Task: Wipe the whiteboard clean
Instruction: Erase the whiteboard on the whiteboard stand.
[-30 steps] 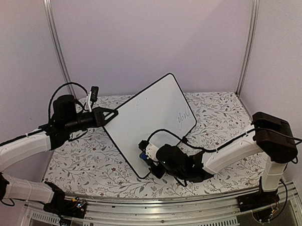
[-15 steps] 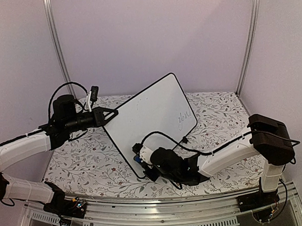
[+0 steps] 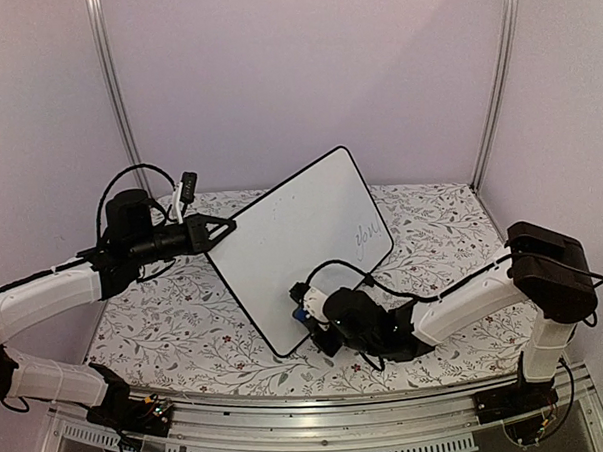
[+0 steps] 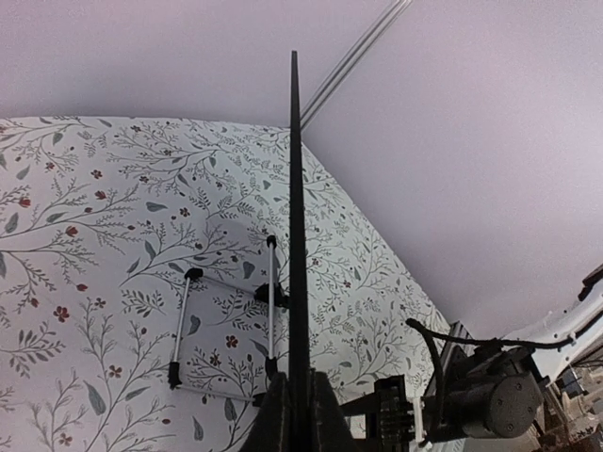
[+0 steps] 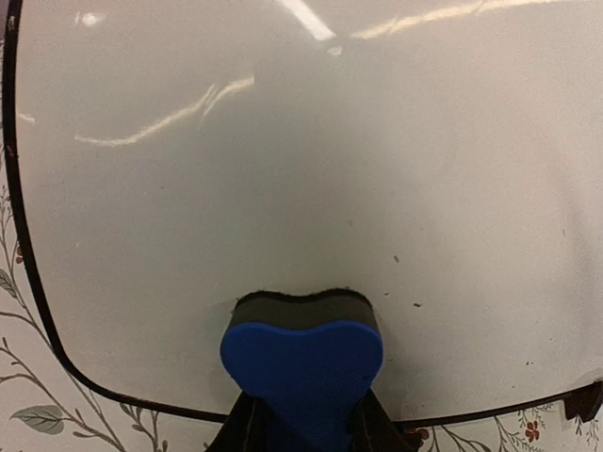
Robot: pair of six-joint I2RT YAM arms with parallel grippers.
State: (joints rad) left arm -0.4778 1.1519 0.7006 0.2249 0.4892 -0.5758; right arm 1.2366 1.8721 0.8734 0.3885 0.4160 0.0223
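Observation:
The whiteboard (image 3: 302, 236) is held tilted above the floral table, with thin handwriting (image 3: 365, 238) near its right edge. My left gripper (image 3: 225, 232) is shut on the board's left edge. In the left wrist view the board shows edge-on as a thin black line (image 4: 296, 235) running up from between the left gripper (image 4: 300, 414) jaws. My right gripper (image 3: 308, 318) is shut on a blue eraser (image 3: 301, 313) near the board's lower corner. In the right wrist view the eraser (image 5: 301, 363) presses its dark felt face against the white surface (image 5: 301, 160), just above the black frame, with the right gripper (image 5: 301, 428) gripping its sides.
A floral cloth (image 3: 155, 312) covers the table. The board's wire stand (image 4: 226, 320) hangs behind it over the cloth. Metal posts (image 3: 113, 94) stand at the back corners and plain walls enclose the cell. A metal rail (image 3: 320, 425) runs along the near edge.
The right gripper slid the eraser left along the board's lower part, then back to the right. The left gripper and the board have stayed where they were.

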